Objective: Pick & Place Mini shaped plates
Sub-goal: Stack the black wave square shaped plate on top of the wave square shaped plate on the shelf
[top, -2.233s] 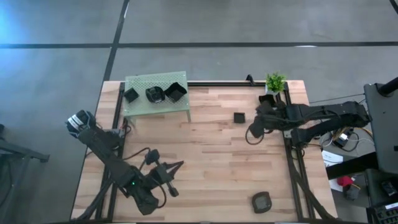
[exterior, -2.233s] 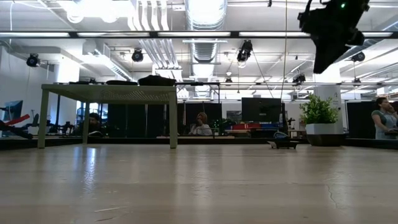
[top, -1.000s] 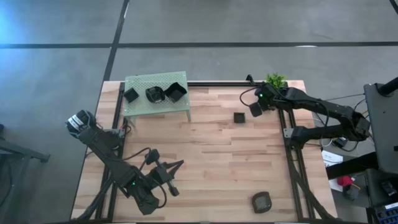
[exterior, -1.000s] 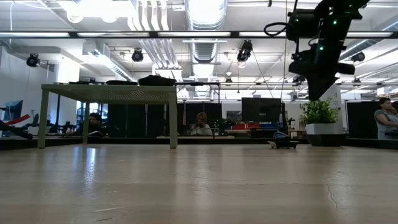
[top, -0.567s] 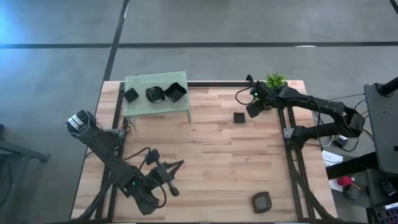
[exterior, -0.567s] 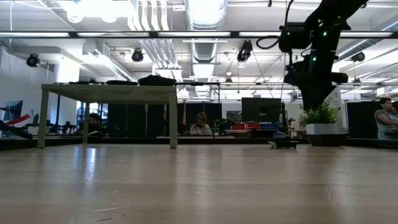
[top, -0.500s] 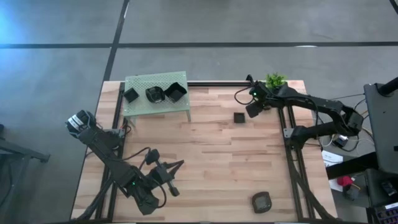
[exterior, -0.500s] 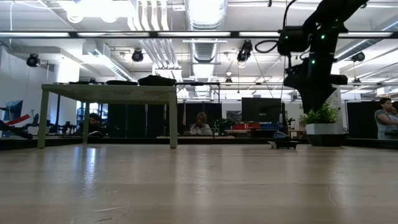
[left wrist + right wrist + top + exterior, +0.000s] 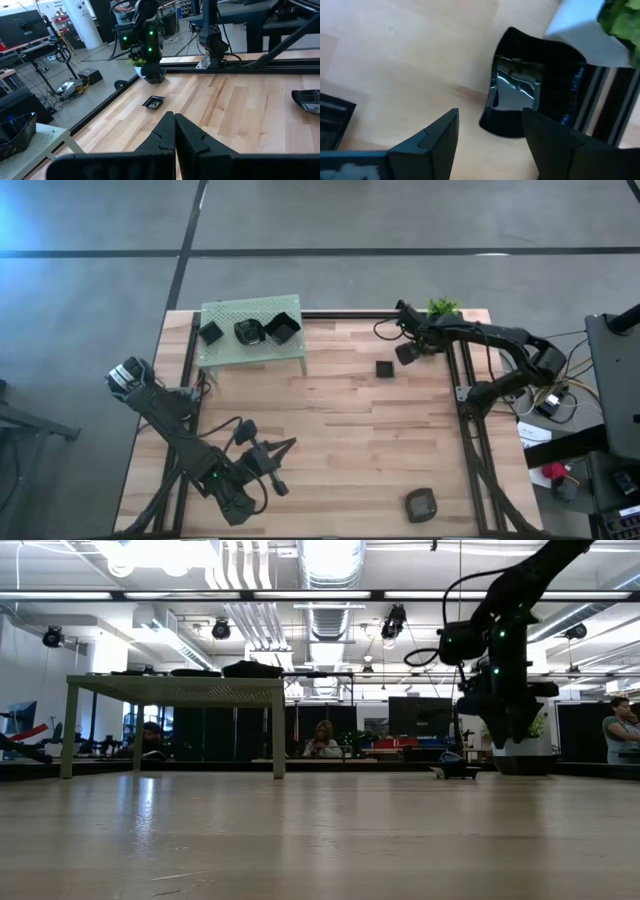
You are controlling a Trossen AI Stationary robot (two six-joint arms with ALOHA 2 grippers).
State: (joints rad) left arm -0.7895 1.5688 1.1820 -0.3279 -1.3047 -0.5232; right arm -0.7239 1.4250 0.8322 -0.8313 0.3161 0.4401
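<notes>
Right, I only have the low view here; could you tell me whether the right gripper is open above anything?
Observer: Yes, the right gripper is open over a glossy black mini plate beside the white plant pot.
Operator: Are other plates loose on the table?
Observer: Two: a small square plate nearby and a rounded plate at the edge opposite the green platform.
Operator: And the left arm?
Observer: The left gripper is shut, waiting away from the plates.

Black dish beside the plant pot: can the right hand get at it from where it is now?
Probably yes. The right hand is open and hangs just above the black dish, with bare wood on the near side. The white plant pot and the table's edge rail crowd its far side, so approach may be tight there.
</notes>
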